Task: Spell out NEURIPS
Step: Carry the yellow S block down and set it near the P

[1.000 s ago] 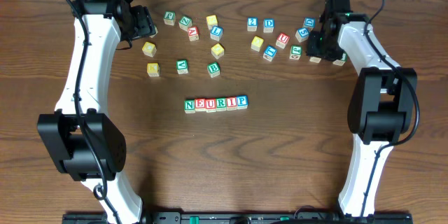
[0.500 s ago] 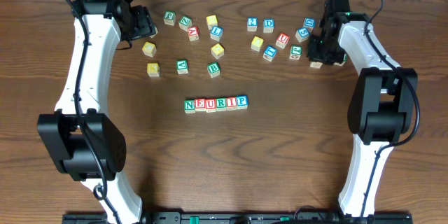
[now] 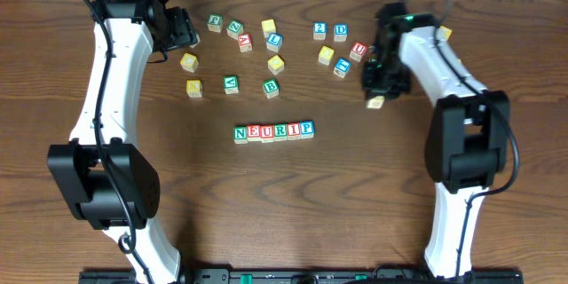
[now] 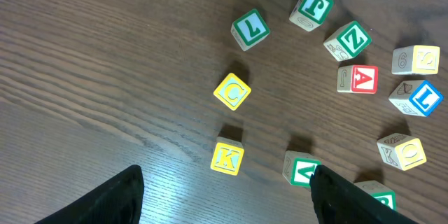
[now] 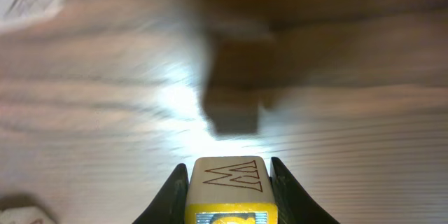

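Note:
A row of letter blocks in the table's middle reads N E U R I P. My right gripper is shut on a yellow-faced wooden block and holds it above the table, right of the row. The block's face letter is cut off in the right wrist view; its side shows an outlined W or M. My left gripper is open and empty at the back left, over loose blocks such as a yellow K and a yellow C.
Loose blocks lie in two groups at the back: one near my left gripper, one near my right arm. One yellow block lies far right. The held block's shadow falls on bare wood.
My right gripper has moved left and toward the front, away from the back-right block group, with the yellow block in it. The left arm has not moved.

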`<state>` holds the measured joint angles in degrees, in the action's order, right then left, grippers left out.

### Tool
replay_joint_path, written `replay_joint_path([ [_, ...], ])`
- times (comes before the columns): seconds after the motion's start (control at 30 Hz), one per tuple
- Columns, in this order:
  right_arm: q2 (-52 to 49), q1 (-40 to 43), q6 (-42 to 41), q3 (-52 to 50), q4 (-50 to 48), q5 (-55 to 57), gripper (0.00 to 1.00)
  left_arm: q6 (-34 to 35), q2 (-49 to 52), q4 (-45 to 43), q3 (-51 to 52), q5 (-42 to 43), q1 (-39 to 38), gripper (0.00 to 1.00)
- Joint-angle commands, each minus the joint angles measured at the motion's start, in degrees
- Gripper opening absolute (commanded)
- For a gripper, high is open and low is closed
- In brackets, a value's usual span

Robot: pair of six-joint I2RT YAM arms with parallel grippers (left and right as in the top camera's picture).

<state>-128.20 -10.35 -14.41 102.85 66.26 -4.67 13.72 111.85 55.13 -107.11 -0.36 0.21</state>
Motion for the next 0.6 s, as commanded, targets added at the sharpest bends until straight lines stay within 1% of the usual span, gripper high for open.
replay_joint_path([
  [0.0, 1.73, -4.09, 0.35, -2.08, -0.17, -0.87, 0.11, 0.33, -0.17, 0.07, 0.94, -0.37, -0.17, 0.75],
  [0.23, 1.73, -10.43, 0.31, -4.74, -3.3, -0.87, 0.11, 0.33, -0.17, 0.09, 0.94, -0.37, -0.17, 0.75],
  [0.43, 1.73, -14.34, 0.24, -5.03, -2.64, -0.85, 0.12, 0.33, -0.17, 0.09, 0.94, -0.37, -0.17, 0.75],
  [0.57, 1.73, -16.13, -2.03, -5.05, -1.38, -0.87, 0.13, 0.33, -0.17, 0.11, 0.94, -0.37, -0.17, 0.75],
])
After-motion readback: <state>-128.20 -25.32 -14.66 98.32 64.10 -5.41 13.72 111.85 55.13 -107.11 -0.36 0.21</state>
